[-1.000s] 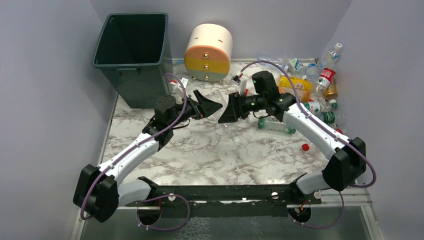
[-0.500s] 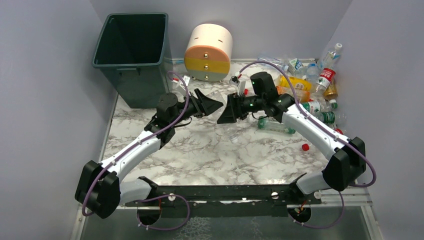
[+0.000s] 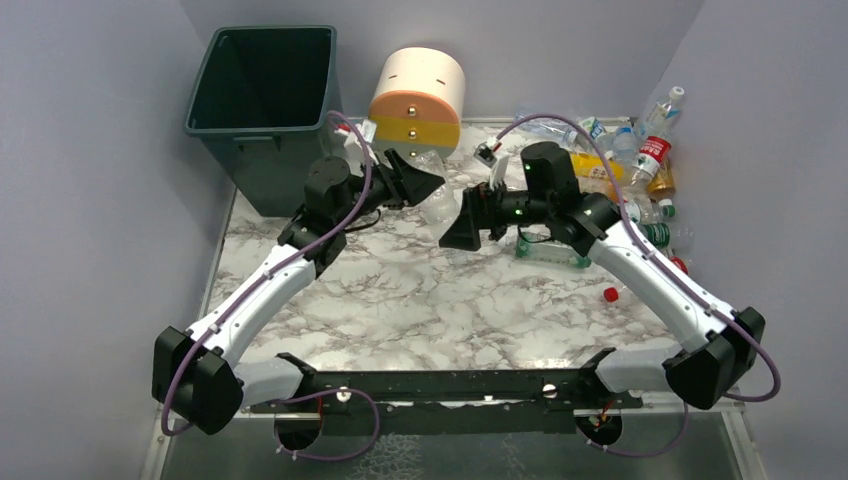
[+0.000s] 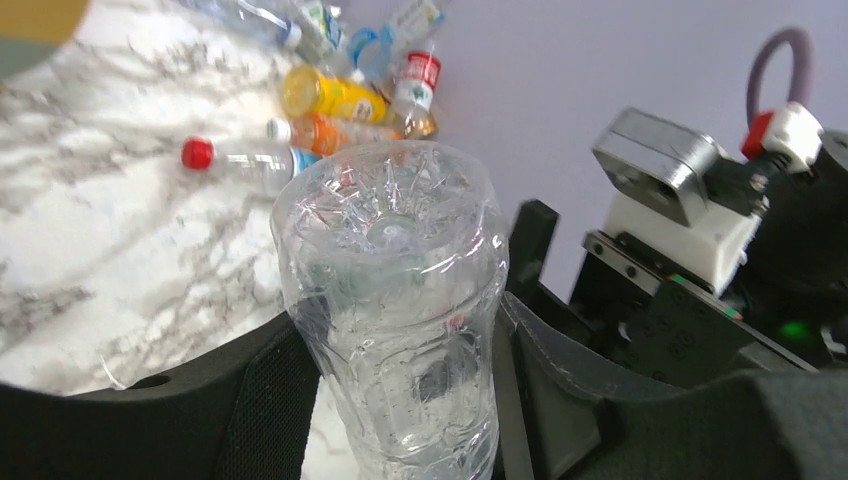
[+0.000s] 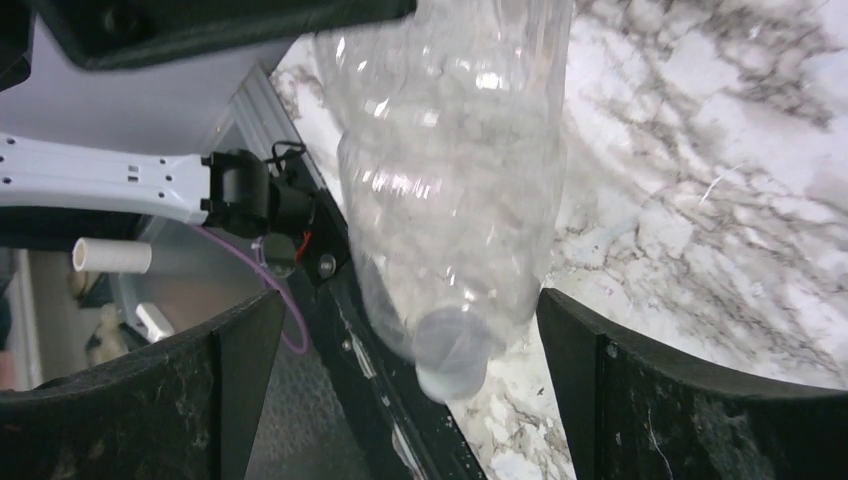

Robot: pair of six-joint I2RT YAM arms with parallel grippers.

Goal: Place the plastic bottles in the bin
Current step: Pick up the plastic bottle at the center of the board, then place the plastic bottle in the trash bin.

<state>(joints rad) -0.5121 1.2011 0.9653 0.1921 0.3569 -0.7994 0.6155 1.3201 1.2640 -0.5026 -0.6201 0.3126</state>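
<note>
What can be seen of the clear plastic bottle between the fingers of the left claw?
The clear, crinkled plastic bottle looks empty and carries no label that I can see. The left claw grips its body from both sides, and a rounded, creased end sticks out beyond it. The right claw stands open around it, with gaps on both sides. It seems held above the white marble-patterned table.

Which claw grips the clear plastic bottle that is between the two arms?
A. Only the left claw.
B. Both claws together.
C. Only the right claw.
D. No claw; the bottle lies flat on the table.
A: in the left wrist view the left claw presses on both sides of the clear bottle, while in the right wrist view the right claw stands wide open, with a gap on either side of the bottle.
</note>
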